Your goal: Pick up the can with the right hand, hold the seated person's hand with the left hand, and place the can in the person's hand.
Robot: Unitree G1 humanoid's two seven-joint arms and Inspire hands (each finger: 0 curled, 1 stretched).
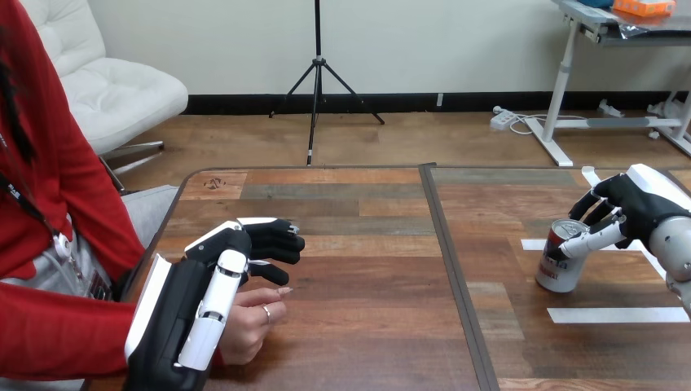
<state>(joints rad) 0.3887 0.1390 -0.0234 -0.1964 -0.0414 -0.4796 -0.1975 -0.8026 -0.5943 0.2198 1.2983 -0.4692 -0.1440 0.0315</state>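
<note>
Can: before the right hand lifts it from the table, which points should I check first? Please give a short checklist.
1. The can stands upright on the table: ok.
2. The right hand has its fingers curled round the can's top: ok.
3. The person's hand rests on the table: ok.
4. The left hand holds the person's hand: cannot tell; it lies over it.
5. The person's palm is open for the can: cannot tell, partly covered.
</note>
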